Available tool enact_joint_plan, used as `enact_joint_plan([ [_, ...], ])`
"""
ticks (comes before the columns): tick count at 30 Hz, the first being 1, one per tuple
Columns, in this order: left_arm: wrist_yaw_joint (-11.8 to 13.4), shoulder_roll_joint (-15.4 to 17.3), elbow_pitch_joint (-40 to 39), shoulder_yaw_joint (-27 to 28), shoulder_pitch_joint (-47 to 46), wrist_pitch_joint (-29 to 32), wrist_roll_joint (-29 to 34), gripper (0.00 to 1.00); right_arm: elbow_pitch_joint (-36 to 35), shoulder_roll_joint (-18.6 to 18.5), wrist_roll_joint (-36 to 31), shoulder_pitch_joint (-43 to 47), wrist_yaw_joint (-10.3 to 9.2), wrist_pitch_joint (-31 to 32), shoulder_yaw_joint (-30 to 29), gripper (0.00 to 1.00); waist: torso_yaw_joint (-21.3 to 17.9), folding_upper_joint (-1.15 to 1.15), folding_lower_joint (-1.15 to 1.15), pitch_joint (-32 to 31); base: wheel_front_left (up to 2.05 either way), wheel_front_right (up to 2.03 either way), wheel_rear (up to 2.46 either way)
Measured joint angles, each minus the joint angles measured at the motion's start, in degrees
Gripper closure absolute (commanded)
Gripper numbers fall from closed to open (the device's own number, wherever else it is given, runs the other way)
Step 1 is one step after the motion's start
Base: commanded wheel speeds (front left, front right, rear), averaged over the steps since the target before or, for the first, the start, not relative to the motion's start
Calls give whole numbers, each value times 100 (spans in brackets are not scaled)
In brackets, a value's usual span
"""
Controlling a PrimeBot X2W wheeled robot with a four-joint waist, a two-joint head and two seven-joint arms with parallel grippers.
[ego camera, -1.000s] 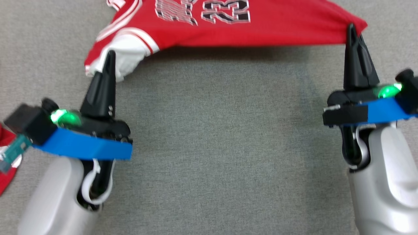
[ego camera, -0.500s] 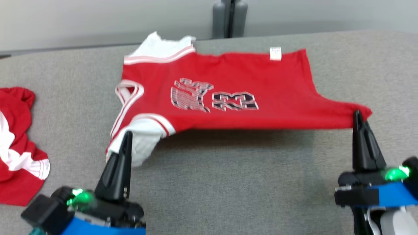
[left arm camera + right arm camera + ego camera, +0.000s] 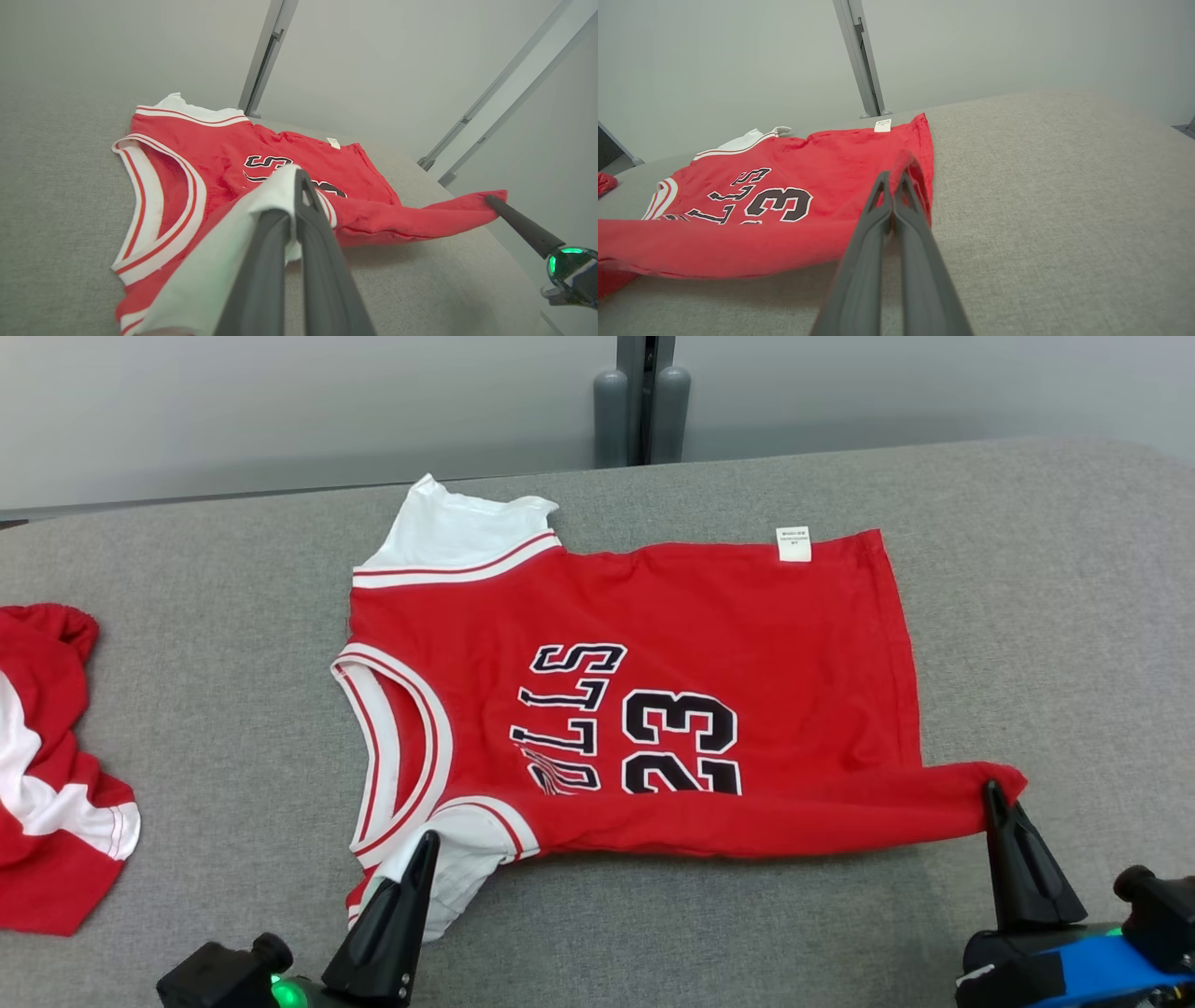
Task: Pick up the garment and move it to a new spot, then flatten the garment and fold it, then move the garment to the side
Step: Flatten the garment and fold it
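The garment is a red jersey with white trim and the number 23, spread on the grey table with its neck to the left. Its near edge is lifted off the surface and folded over. My left gripper is shut on the white near sleeve, seen up close in the left wrist view as white cloth pinched between the fingers. My right gripper is shut on the red near hem corner. The garment lies behind the right gripper in its own view.
Another red and white garment lies crumpled at the table's left edge. A grey post stands behind the table's far edge against a pale wall. Bare grey surface stretches right of the jersey and along the near side.
The camera has tilted up, bringing the whole jersey and far wall into view. Both grippers keep their grip on the near edge, which now hides part of the lettering.
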Motion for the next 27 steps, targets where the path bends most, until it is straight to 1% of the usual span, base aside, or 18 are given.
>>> enact_joint_plan([
  [3, -162, -38, 471, -130, -285, -7, 100, 100, 401, -1, -43, -223, 0, -49, 27, 100, 48, 0, 1, 85, 0, 0, 0],
  [7, -293, -176, 866, -187, -598, -96, 105, 100, 776, 0, -59, -453, 0, -155, 79, 100, 93, 0, 1, 212, 0, 0, 0],
  [13, -465, -131, 1321, -167, -1139, -133, 252, 100, 1155, 1, -38, -800, 0, -287, 122, 100, 131, 0, 1, 402, 0, 0, 0],
  [17, -616, -15, 1630, -222, -1750, -55, 509, 100, 1370, 0, -13, -1157, 0, -315, 116, 100, 134, 0, 1, 537, 0, 0, 0],
  [22, -766, -5, 2067, -293, -2643, 58, 671, 100, 1653, 0, 30, -1755, 0, -413, 32, 100, 100, 0, 1, 746, 0, 0, 0],
  [27, -877, -87, 2688, -391, -3404, 115, 712, 100, 2189, 0, 26, -2312, 0, -474, -71, 100, 59, 0, 2, 977, 0, 0, 0],
])
